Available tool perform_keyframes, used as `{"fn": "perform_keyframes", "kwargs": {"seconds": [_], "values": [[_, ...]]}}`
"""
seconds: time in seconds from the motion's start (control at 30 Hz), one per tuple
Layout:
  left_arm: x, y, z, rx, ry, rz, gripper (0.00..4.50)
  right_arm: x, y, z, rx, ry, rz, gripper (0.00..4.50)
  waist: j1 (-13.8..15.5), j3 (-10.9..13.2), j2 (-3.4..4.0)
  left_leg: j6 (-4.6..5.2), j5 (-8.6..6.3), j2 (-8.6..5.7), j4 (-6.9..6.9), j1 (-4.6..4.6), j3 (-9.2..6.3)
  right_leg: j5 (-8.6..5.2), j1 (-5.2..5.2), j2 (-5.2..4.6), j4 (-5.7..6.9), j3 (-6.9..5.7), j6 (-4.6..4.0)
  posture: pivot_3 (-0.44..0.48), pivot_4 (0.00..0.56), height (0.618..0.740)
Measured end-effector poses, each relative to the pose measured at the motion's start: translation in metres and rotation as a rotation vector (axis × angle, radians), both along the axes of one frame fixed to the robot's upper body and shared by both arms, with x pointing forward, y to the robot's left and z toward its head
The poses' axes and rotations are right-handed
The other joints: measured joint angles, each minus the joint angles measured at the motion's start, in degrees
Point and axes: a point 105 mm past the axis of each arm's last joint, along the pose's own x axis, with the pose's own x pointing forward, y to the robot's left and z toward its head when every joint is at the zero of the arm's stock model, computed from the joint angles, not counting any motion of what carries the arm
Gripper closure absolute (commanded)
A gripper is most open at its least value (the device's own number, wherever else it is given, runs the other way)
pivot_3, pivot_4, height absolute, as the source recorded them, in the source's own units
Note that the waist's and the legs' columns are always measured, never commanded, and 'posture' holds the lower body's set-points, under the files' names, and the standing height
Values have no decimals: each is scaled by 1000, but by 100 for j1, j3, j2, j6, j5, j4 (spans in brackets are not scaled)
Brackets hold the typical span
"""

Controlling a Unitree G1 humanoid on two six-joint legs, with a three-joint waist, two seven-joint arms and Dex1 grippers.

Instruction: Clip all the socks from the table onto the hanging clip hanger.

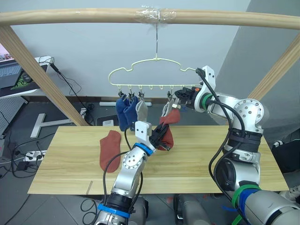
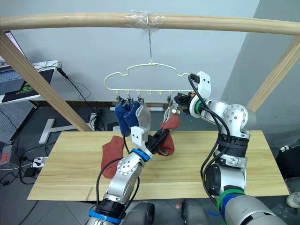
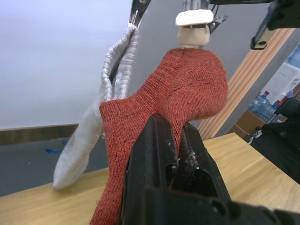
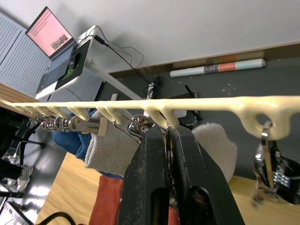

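Clipping 5th sock: left pincer (image 1: 161,136) clamped on red sock (image 1: 169,126), lifted to hanger (image 1: 152,75); right pincer (image 1: 177,104) squeezing a clip (image 4: 167,133) — next, feed cuff in. Last red sock (image 1: 109,149) on desk (image 1: 197,164), 9 o'clock of left pincer.

The held rust-red sock (image 3: 187,89) has its lower end hidden behind the left pincer (image 2: 161,140), whose fingers cover the fabric they close on. The clip (image 4: 168,140) gripped by the right pincer (image 1: 180,99) is almost wholly covered by its two fingers. Behind the held red sock, at its 9 o'clock, one light grey sock (image 1: 142,111) is partly hidden.
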Motion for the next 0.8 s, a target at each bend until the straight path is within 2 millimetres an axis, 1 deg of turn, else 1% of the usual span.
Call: {"fn": "perform_keyframes", "kwargs": {"seconds": [0.17,0.43,0.57,0.6,0.8], "values": [[4,-4,15,-23,-51,3,4458,-1,0,0,-3,6,-3,4500,-3,0,0,0,0,0,0,1,3,0,0,1,0,0,0,-7,193,740],[5,-3,16,-34,-51,1,4458,-1,-1,0,7,8,-10,4500,-11,0,0,0,0,0,0,0,3,0,0,1,0,1,0,-8,195,740],[4,-4,16,-33,-52,-1,4500,-1,-1,-2,36,25,-16,3363,-12,0,0,0,0,0,0,0,3,0,0,1,1,1,0,-7,197,740],[4,-4,16,-33,-52,-2,4500,-1,0,-2,54,31,-14,2910,-16,0,0,0,0,0,0,0,4,0,-1,1,2,1,0,-7,197,740],[4,-6,17,-33,-56,-10,4500,-3,1,1,79,22,6,800,-57,0,0,0,0,0,-1,0,7,0,-2,1,2,1,0,-7,194,740]]}}
